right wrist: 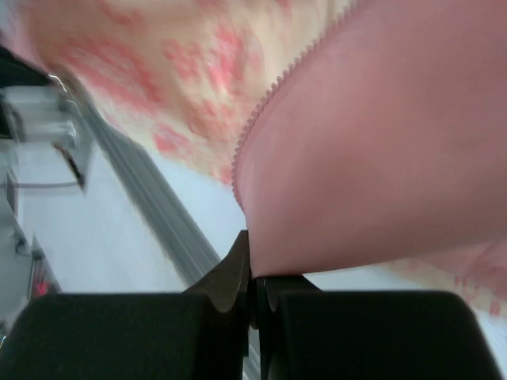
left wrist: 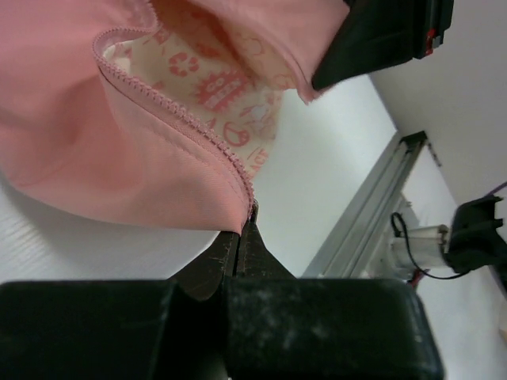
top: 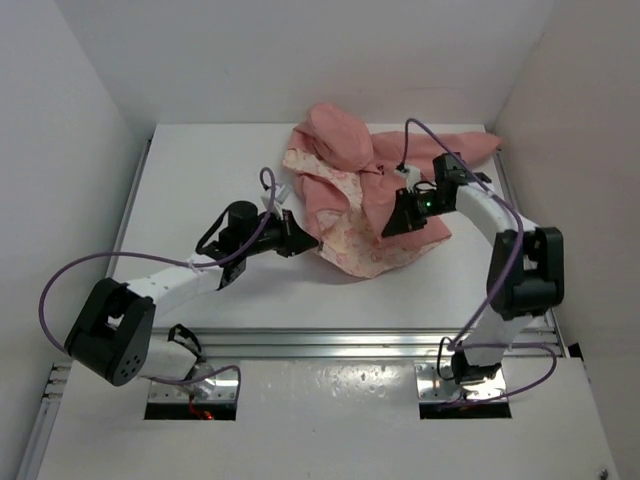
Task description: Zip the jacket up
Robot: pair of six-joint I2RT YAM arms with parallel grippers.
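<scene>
The salmon-pink jacket (top: 350, 180) lies crumpled at the back middle of the table, open, with its cream floral lining (top: 365, 245) showing. My left gripper (top: 312, 243) is shut on the jacket's left front edge; the left wrist view shows the pink zipper edge (left wrist: 198, 131) running into the closed fingertips (left wrist: 242, 237). My right gripper (top: 392, 228) is shut on the jacket's right front edge; the right wrist view shows pink fabric (right wrist: 380, 158) pinched at the fingertips (right wrist: 238, 261), with a toothed zipper edge above. Both edges are lifted slightly and held apart.
White walls close in the table (top: 200, 190) at the back and both sides. A metal rail (top: 380, 345) runs along the near edge. The right gripper's black body shows at the top of the left wrist view (left wrist: 388, 39). Purple cables loop off both arms.
</scene>
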